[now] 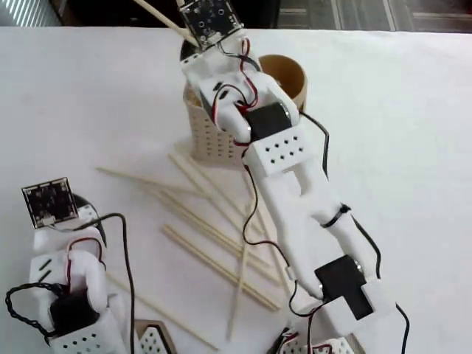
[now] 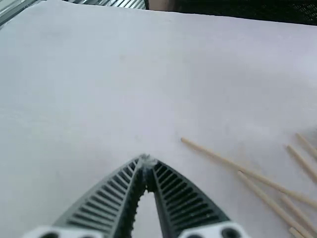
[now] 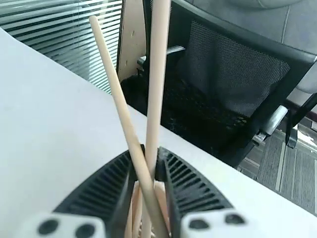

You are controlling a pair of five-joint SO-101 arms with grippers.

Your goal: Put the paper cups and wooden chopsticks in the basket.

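My right gripper [image 1: 191,49] [image 3: 148,151] is above the far rim of the white perforated basket [image 1: 209,139], shut on two wooden chopsticks [image 3: 154,74] that cross between its fingers and stick out over the table's far edge [image 1: 158,16]. A brown paper cup [image 1: 288,74] stands just right of the basket, partly behind the arm; whether it touches the basket I cannot tell. Several loose chopsticks [image 1: 214,230] [image 2: 247,173] lie fanned on the white table in front of the basket. My left gripper [image 1: 85,214] [image 2: 145,161] is shut on nothing, low over bare table left of them.
The right arm [image 1: 310,199] stretches diagonally from the near right edge across the chopstick pile to the basket. Past the table's far edge are a black mesh chair [image 3: 223,94] and window blinds [image 3: 59,29].
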